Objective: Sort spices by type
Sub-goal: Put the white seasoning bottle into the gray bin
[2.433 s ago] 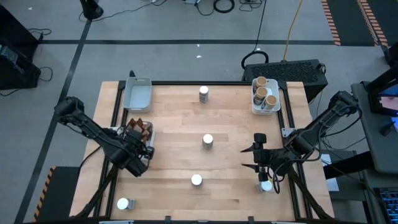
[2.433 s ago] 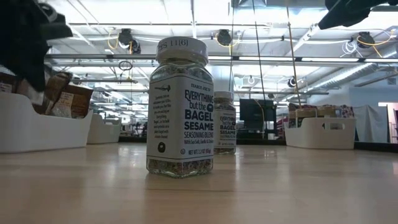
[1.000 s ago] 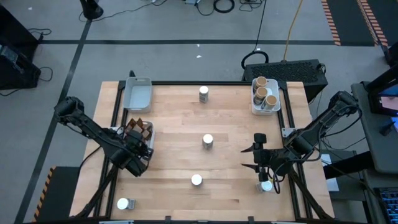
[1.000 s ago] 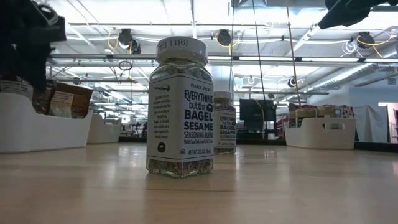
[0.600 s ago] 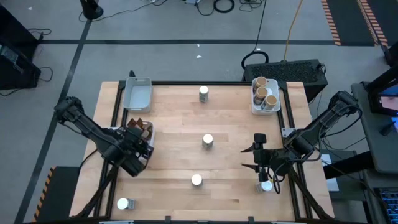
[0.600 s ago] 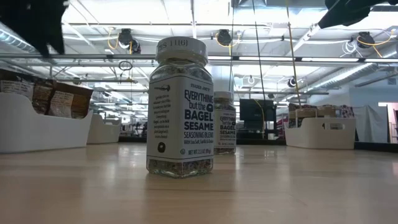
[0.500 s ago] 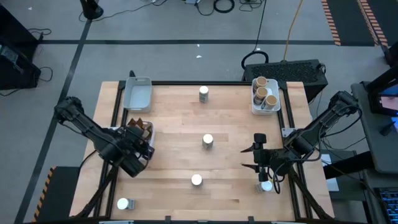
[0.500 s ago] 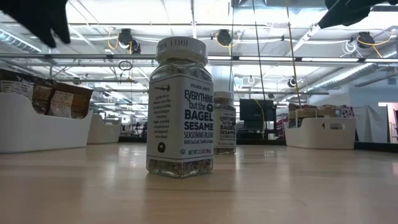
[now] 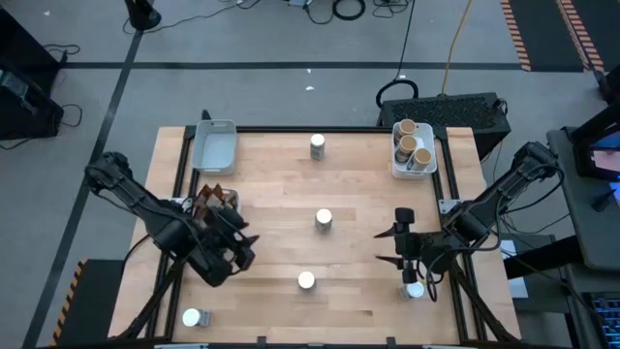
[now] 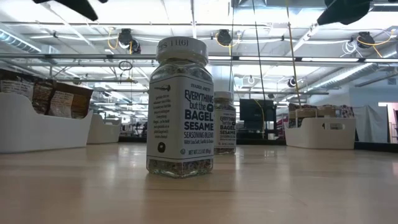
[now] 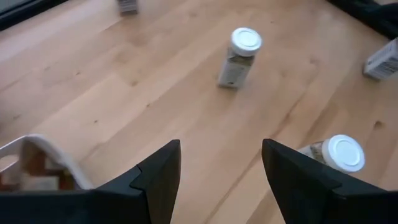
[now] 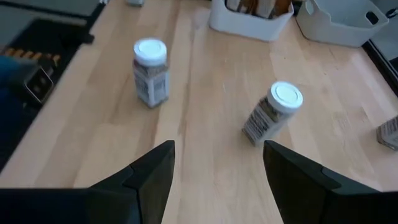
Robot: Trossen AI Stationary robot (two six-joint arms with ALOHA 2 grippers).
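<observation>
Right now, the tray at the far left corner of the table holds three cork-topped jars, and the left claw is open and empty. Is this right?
Not quite. The high view shows the far left tray empty; the three cork-topped jars stand in the far right tray. The left claw is indeed open and empty.

You have a pale wood tabletop (image 9: 358,194) with visible plank grain and a soft satin sheen. Your nearest jar (image 10: 181,107) is clear glass with a glossy paper label and smooth white plastic lid. The trays (image 9: 215,145) look like matt white plastic. Each hand's fingers (image 11: 158,177) are dark, matt plastic.
</observation>
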